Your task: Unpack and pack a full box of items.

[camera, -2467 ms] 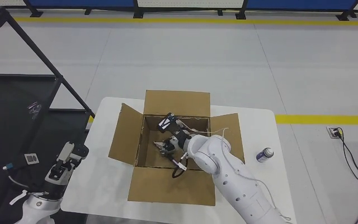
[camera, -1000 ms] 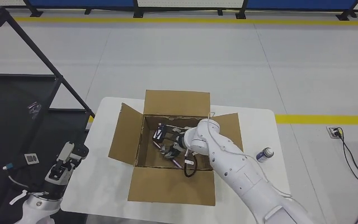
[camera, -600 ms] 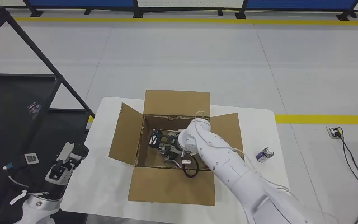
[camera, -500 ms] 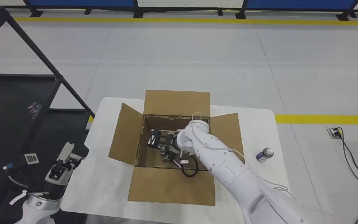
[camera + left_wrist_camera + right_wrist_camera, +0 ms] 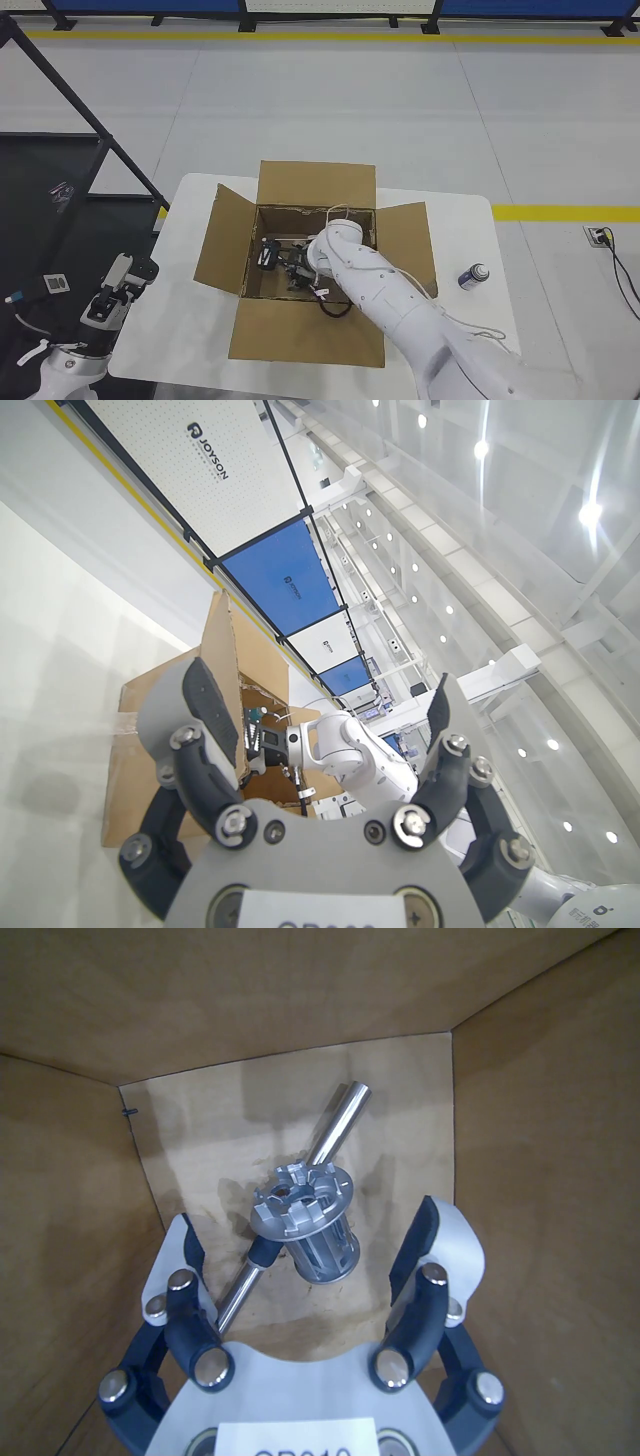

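Inside the cardboard box [image 5: 300,993], the right gripper [image 5: 310,1233] hangs spread-fingered over a ribbed metal hub [image 5: 305,1218] and shiny round rod [image 5: 340,1123].

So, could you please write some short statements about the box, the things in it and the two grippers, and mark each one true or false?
1. The right gripper has its fingers open above a metal part on the box floor. True.
2. The steel rod stands upright against a box wall. False: it lies on the floor, next to the metal part.
3. The can is inside the box. False: it stands on the table, outside the box.
4. The left gripper is open and holds nothing. True.
5. The box flaps are folded shut. False: they are spread open.
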